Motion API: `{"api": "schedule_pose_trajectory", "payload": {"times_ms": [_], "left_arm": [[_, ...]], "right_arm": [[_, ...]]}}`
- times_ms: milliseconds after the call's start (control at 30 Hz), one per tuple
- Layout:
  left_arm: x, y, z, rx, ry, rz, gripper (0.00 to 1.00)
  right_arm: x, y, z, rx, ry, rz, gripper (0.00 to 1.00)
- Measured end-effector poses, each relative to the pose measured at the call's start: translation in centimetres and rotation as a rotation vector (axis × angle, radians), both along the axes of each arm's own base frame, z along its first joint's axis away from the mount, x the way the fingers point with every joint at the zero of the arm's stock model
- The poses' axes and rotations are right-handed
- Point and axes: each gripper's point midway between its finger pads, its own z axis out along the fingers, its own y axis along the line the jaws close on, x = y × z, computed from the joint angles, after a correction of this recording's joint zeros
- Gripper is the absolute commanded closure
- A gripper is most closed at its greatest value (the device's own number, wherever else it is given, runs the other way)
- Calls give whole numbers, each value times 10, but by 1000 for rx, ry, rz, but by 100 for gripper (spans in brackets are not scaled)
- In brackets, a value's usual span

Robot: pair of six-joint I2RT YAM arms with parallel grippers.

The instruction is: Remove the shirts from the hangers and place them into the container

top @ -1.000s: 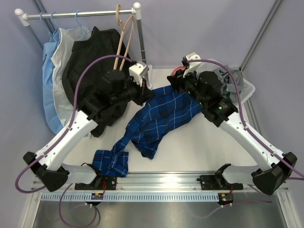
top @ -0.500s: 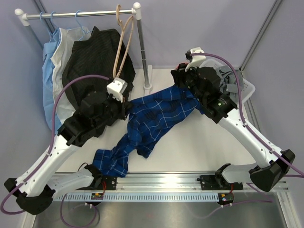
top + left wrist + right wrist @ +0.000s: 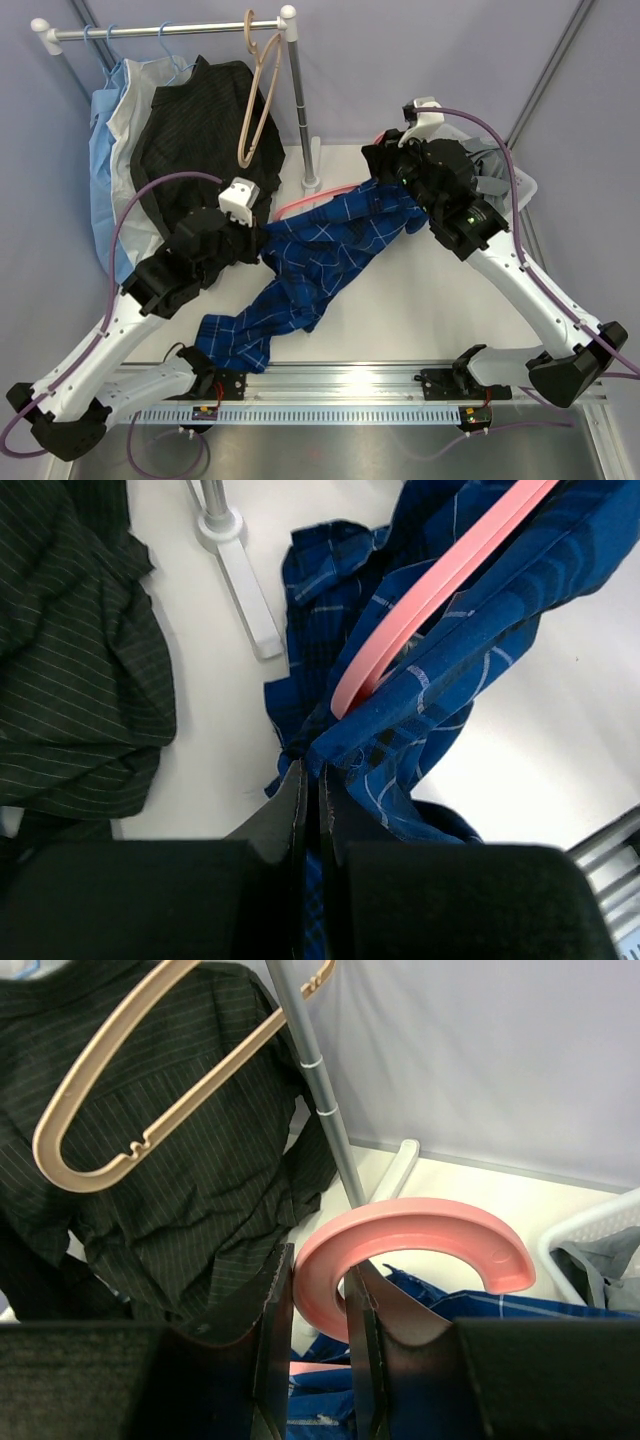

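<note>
The dark blue plaid shirt lies stretched across the table, still partly on the pink hanger. My left gripper is shut on a fold of that shirt, just below the bared pink hanger arm. My right gripper is shut on the pink hanger's thick hook, its jaws on either side of the hook's left curve. The tan hanger hangs bare on the rail. The grey shirt lies in the white container at the right.
A black pinstriped shirt and light blue and white shirts hang on the rail at the back left. The rack's upright pole and its white foot stand between the two grippers. A plaid sleeve trails toward the near edge.
My left gripper has pulled back toward the near left with the shirt cloth. My right gripper has stayed about where it was with the pink hook. The shirt is stretched, baring a pink hanger arm.
</note>
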Motion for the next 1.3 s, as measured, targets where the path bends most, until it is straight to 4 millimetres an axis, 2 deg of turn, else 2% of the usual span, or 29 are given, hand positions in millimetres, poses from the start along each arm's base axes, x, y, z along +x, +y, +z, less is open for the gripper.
{"api": "schedule_pose_trajectory", "payload": {"times_ms": [133, 233, 300, 367, 467, 500, 533, 600, 633, 700, 767, 900, 967, 1100, 1200, 1300], "left_arm": [[-1, -18, -13, -7, 61, -45, 100], [-10, -33, -17, -14, 84, -109, 100], [-16, -40, -16, -29, 91, -149, 89], [-21, -48, -14, -51, 96, -193, 87], [-28, -60, -13, -93, 100, -260, 73], [-30, -63, -14, -103, 106, -281, 56], [-32, -66, -15, -108, 109, -299, 45], [-35, -68, -15, -116, 113, -314, 32], [-35, -66, -13, -118, 103, -314, 22], [-38, -60, -4, -125, 71, -308, 14], [-42, -51, 9, -126, 36, -292, 13], [-43, -32, 59, -142, -84, -252, 12], [-43, -23, 85, -154, -149, -231, 11], [-44, -14, 123, -171, -234, -212, 11], [-37, -22, 134, -169, -242, -220, 13], [-19, -44, 120, -134, -183, -242, 18]], "right_arm": [[-3, -7, 9, 31, -11, -9, 100], [-1, -12, 13, 39, -19, -23, 100], [0, -13, 15, 45, -24, -29, 100], [0, -13, 18, 52, -33, -30, 100], [1, -13, 23, 62, -43, -32, 100], [2, -13, 26, 66, -47, -32, 100], [2, -13, 30, 71, -53, -31, 100], [2, -12, 37, 83, -68, -25, 100], [2, -12, 39, 87, -75, -19, 100], [-1, -7, 42, 89, -84, 15, 100], [-3, -3, 43, 85, -88, 41, 100], [-9, 8, 38, 65, -97, 117, 100], [-11, 15, 30, 48, -90, 157, 100], [-17, 27, 12, 15, -70, 237, 100], [-20, 35, 9, 5, -77, 281, 100], [-22, 43, 7, -1, -82, 313, 100]]}}
